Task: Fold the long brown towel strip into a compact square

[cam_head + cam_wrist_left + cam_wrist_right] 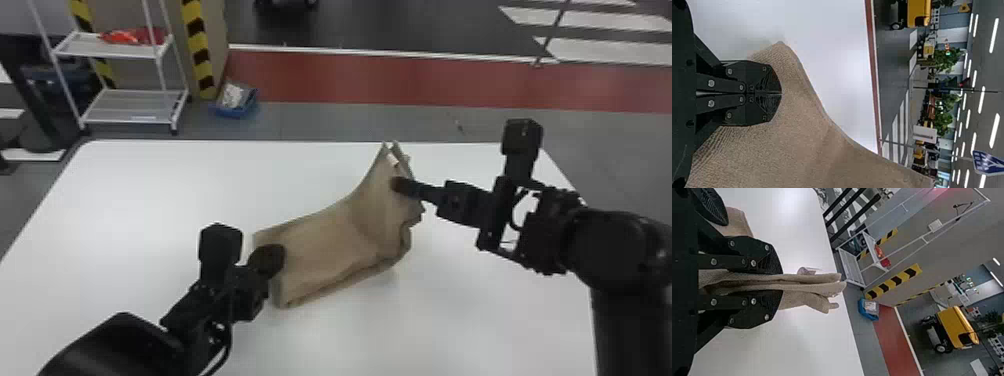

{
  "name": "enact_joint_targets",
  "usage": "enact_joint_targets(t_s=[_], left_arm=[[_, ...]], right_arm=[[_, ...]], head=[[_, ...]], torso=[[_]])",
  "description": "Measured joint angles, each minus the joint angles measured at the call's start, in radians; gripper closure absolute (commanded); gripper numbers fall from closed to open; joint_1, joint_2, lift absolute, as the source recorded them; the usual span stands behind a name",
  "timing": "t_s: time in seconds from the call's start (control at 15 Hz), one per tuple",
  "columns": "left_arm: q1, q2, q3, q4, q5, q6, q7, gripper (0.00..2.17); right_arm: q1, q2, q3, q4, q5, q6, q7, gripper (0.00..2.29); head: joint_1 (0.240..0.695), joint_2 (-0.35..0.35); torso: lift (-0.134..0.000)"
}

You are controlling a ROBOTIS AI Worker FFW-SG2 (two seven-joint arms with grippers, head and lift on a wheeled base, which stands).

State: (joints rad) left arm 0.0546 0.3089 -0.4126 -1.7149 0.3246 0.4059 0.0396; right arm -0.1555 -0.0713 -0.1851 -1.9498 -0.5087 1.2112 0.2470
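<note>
Head view: brown towel [325, 245], mid-frame, right end raised; early release could slump it.
Left wrist view: left fingers [764, 78] pressed together at towel; hold unclear, slip possible.
Right wrist view: right fingers [758, 256] pinching towel layers; uneven edges may skew fold.

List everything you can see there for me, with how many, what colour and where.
Folded brown fabric towel: one, brown, on the table, right end standing up
Flat-topped white table: one, white, under the towel
White metal rack: one, white, beyond the table, left
Orange-red bundle: one, orange-red, upper shelf
Striped bands: at least two, yellow and black, by the rack
Blue open bin: one, blue, floor beside the rack
Wheeled yellow vehicle: at least one, yellow, farther off
Left gripper: one, black, fingers shut, at the towel's left end
Right gripper: one, black, gripping the towel's raised end
</note>
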Motion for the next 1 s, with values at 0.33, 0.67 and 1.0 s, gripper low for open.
enact_joint_targets(t_s=[0.33, 0.67, 1.0], left_arm=[[-0.001, -0.008, -0.017, 0.033, -0.007, -0.009, -0.006, 2.14], [-0.004, -0.02, -0.031, 0.032, -0.006, -0.011, -0.003, 2.14], [-0.004, -0.021, -0.032, 0.028, 0.003, -0.013, -0.004, 2.14]], right_arm=[[0.003, 0.007, 0.04, -0.011, -0.019, 0.007, -0.005, 0.94], [0.0, 0.017, 0.141, -0.012, -0.022, 0.007, -0.036, 0.94], [0.003, 0.039, 0.231, 0.006, 0.008, 0.01, -0.048, 0.94]], head=[[0.695, -0.058], [0.695, -0.029], [0.695, 0.021]], torso=[[-0.12], [-0.12], [-0.12]])
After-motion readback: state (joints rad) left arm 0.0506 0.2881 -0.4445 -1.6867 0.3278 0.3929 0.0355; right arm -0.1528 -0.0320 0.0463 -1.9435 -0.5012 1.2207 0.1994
